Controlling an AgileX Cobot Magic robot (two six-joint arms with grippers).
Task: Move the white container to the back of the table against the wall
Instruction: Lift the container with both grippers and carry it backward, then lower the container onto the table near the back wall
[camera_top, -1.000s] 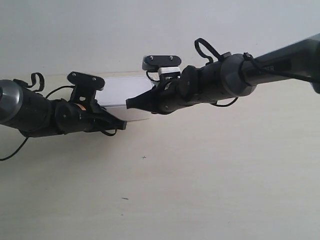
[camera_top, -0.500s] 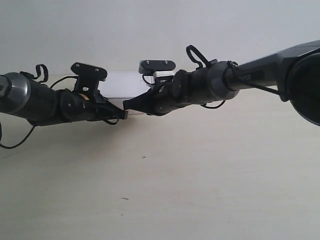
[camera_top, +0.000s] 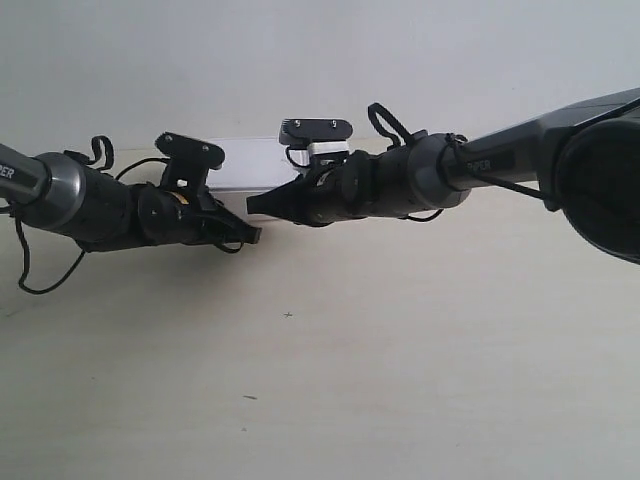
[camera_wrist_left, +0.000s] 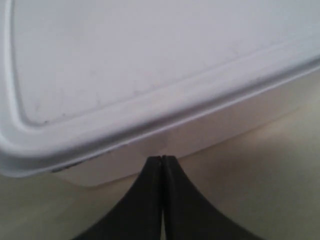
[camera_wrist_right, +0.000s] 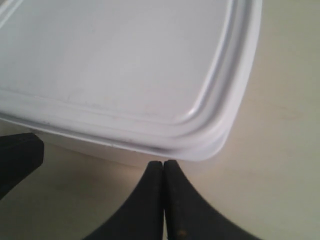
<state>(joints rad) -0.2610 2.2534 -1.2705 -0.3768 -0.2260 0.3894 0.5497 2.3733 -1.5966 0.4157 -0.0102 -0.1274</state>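
The white container (camera_top: 255, 168) lies on the table (camera_top: 400, 350) close to the wall (camera_top: 300, 60), partly hidden by both arms. My left gripper (camera_wrist_left: 162, 159) is shut and empty, its tips against the container's (camera_wrist_left: 125, 60) side wall just under the lid rim. My right gripper (camera_wrist_right: 163, 163) is also shut and empty, its tips at the side wall below a rounded corner of the container (camera_wrist_right: 115, 60). In the exterior view, the gripper (camera_top: 250, 234) of the arm at the exterior view's left and the gripper (camera_top: 256, 206) of the other arm meet in front of the container.
The other arm's black finger (camera_wrist_right: 17, 160) shows at the edge of the right wrist view. A few tiny dark specks (camera_top: 288, 315) mark the bare table in front of the arms. Loose cables (camera_top: 35, 280) hang from the arm at the exterior view's left.
Both shut grippers have moved toward the wall, and the white container has slid back with them. It now shows as a narrower strip at the table's far edge.
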